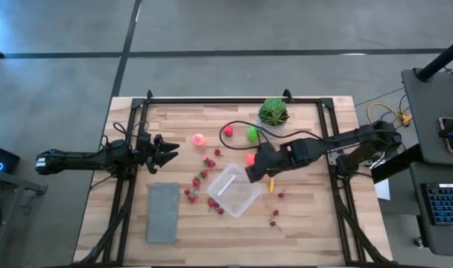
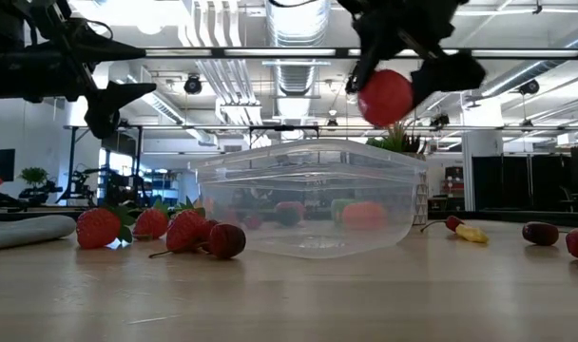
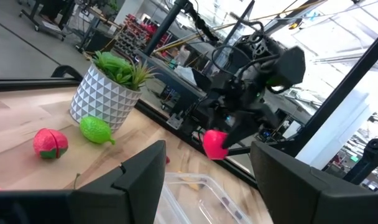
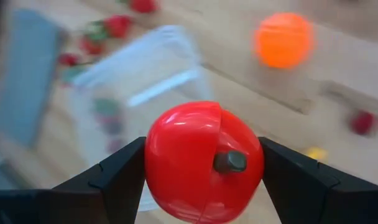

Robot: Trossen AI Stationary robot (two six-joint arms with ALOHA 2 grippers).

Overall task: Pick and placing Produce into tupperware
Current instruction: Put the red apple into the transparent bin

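Observation:
My right gripper (image 1: 255, 170) is shut on a red toy apple (image 4: 203, 160) with a brown stem. It hangs in the air above the far right corner of the clear tupperware (image 1: 234, 190), which stands on the table. Red berries (image 1: 203, 176) lie left of the box, and more lie near its right side (image 1: 275, 217). An orange piece (image 4: 283, 39) lies on the wood beyond the apple. A pink piece (image 1: 199, 139), a red piece (image 1: 228, 131) and a green piece (image 1: 252, 134) lie farther back. My left gripper (image 1: 167, 152) waits open at the table's left, pointing level. My right gripper pinches the red apple by two opposite sides (image 4: 153, 163) between its two fingers (image 4: 117, 180). The fingers slant downward from the table's right. The apple (image 2: 385, 97) is lifted clear, above the tupperware's rim, with its stem toward the wrist camera.
A spiky green plant in a white pot (image 1: 273, 112) stands at the back. A flat grey rectangle (image 1: 163, 212) lies at the near left. A small yellow-orange piece (image 1: 271, 182) lies right of the box. A black frame (image 1: 234, 99) runs along the table's far edge and sides.

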